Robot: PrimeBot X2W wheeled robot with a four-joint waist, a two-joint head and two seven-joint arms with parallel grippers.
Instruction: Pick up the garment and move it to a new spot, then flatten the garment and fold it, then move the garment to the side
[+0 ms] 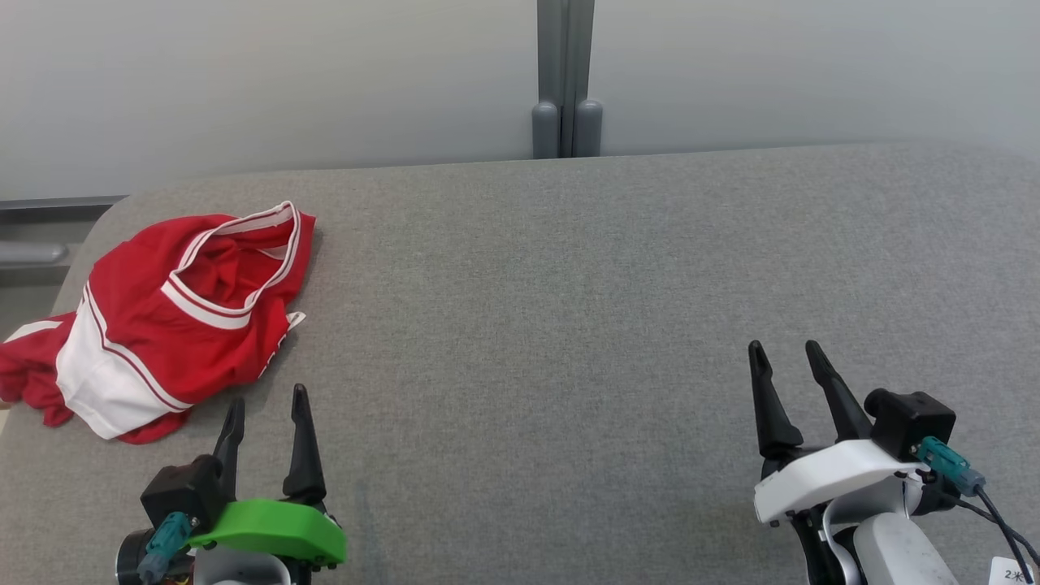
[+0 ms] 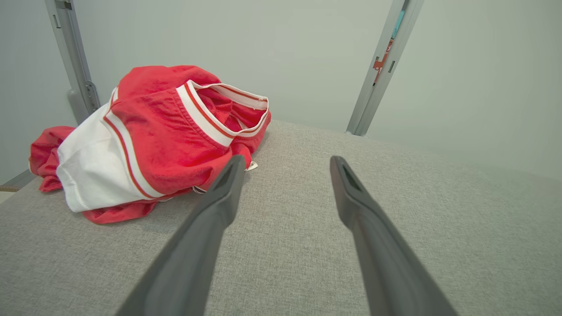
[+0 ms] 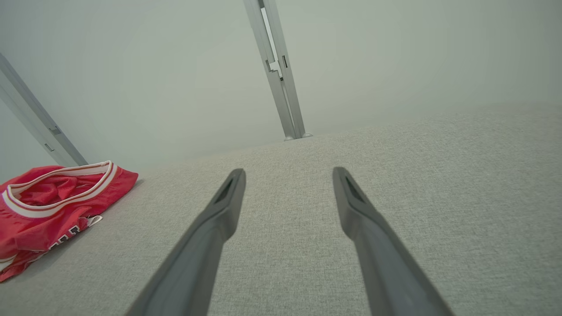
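Observation:
A crumpled red garment (image 1: 154,313) with white panels and white-striped trim lies bunched at the far left of the grey table (image 1: 569,325), part of it hanging over the left edge. In the left wrist view the garment (image 2: 149,140) sits just ahead and left of the fingertips. My left gripper (image 1: 268,400) stands open and empty right below the garment's near edge. My right gripper (image 1: 786,351) is open and empty at the lower right, far from the cloth. The right wrist view shows the garment (image 3: 48,206) at its left edge.
A grey wall runs behind the table, with a grey metal post (image 1: 566,81) at its middle. The table's left corner is rounded, with a ledge (image 1: 32,244) beyond it. Bare grey fabric spreads between and ahead of both grippers.

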